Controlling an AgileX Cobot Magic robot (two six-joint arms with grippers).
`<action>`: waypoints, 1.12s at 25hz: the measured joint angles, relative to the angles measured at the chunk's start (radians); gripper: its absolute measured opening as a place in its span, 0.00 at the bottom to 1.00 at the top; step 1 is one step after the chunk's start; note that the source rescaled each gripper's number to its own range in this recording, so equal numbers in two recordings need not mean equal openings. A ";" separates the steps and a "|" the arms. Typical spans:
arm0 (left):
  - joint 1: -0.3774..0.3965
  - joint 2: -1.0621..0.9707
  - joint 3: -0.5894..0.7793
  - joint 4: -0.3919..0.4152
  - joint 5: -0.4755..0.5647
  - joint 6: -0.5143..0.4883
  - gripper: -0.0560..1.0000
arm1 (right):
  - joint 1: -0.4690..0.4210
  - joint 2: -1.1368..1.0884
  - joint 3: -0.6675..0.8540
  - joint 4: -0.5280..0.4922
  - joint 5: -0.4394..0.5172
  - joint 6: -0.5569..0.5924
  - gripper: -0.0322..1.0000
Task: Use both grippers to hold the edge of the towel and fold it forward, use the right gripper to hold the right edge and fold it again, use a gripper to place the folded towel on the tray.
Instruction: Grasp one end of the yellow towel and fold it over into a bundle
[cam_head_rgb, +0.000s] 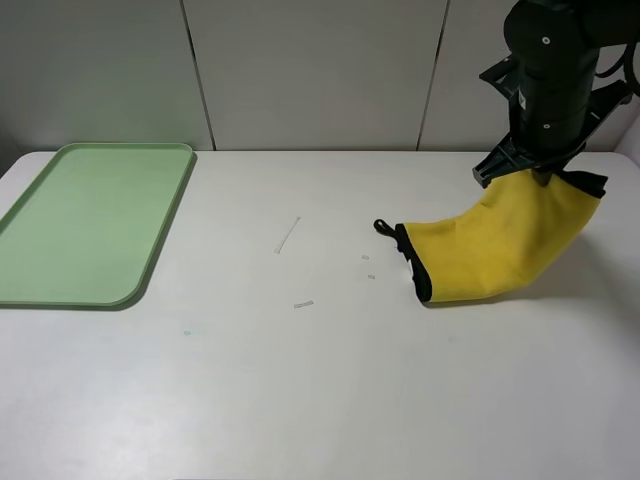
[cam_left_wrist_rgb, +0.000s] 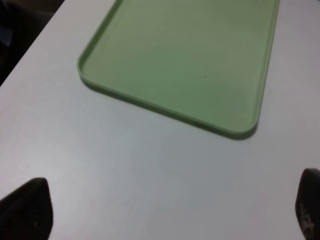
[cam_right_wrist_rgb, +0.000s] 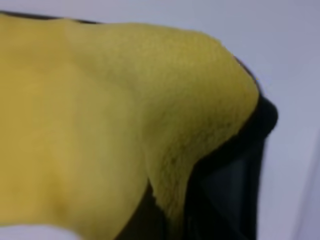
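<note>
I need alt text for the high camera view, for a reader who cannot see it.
The right hand holds up one end of a yellow towel while its other end lies on a white table. A green tray sits to the left, apart from the towel.

Open tabletop (cam_head_rgb: 300, 400) between tray (cam_head_rgb: 90, 220) and towel (cam_head_rgb: 500, 245), a few small scraps (cam_head_rgb: 289, 235) midway

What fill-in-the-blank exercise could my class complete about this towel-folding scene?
1. The right gripper is shut on the ____ towel.
2. The empty tray is pale ____.
3. The left gripper, near the tray, has its fingers ____.

Missing words: yellow; green; open.
</note>
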 joint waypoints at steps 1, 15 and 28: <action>0.000 0.000 0.000 0.000 0.000 0.000 0.97 | 0.000 0.000 0.000 0.029 -0.002 0.000 0.06; 0.000 0.000 0.000 0.000 0.000 0.000 0.97 | 0.000 0.000 0.000 0.349 -0.076 -0.008 0.06; 0.000 0.000 0.000 0.000 0.000 0.000 0.97 | 0.000 0.000 0.000 0.416 -0.128 -0.008 0.21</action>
